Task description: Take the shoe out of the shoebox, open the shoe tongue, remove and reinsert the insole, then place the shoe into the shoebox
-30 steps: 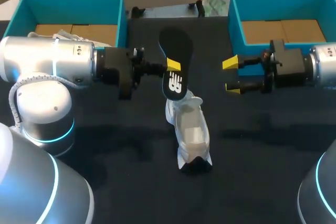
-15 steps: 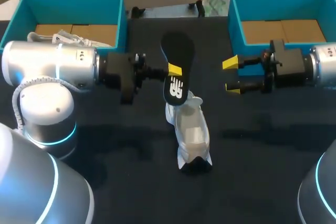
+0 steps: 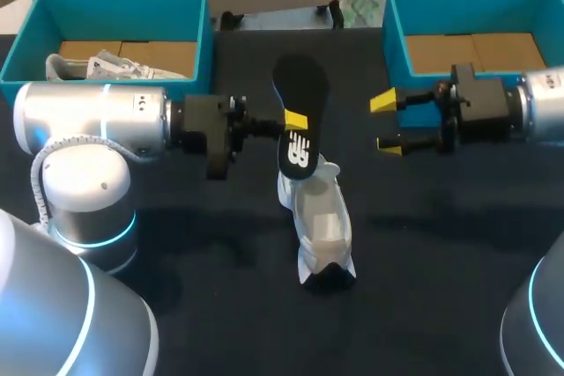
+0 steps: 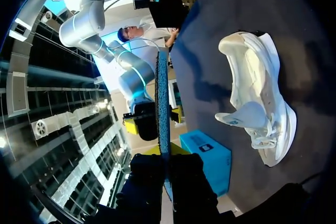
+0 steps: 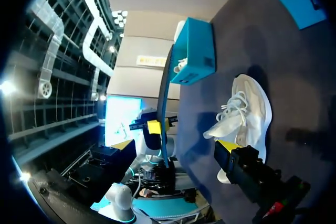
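Insole (image 3: 300,85) hung pinched in the left claw (image 3: 294,120), its long axis about level, above the shoe (image 3: 319,222) on the table (image 3: 441,261) just under that claw. The right claw (image 3: 388,123) gaped empty, farther off.

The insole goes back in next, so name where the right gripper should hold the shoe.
Probably the shoe rim's right-hand wall, jaws coming from the right: it sits upright, opening upward, that side free, the insole held in the left gripper.
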Motion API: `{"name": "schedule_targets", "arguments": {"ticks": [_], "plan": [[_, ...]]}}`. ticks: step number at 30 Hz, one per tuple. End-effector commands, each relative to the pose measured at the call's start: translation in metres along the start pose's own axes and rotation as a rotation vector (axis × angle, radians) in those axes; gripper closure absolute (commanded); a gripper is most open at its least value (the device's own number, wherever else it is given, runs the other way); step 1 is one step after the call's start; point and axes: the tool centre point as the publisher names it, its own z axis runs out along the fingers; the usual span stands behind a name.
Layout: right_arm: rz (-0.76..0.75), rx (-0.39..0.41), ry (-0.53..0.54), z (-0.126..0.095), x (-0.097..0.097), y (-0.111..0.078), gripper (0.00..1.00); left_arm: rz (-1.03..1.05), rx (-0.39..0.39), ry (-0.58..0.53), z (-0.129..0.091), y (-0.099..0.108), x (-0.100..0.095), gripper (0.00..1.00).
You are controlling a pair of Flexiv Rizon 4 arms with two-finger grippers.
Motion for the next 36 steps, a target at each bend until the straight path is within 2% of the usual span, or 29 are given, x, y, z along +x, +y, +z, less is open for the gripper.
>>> {"name": "schedule_targets", "arguments": {"ticks": [1, 12, 36], "plan": [[0.011, 0.012, -0.005, 0.026, 0.003, 0.022, 0.0, 0.002, -0.001, -0.002, 0.001, 0.0, 0.001, 1.0], [-0.02, -0.01, 0.036, 0.049, 0.006, 0.043, 0.0, -0.011, -0.02, -0.005, 0.005, 0.002, 0.002, 1.0], [-0.056, -0.032, 0.107, 0.083, 0.009, 0.051, 0.0, -0.049, -0.08, -0.006, 0.017, 0.009, 0.007, 1.0]]}}
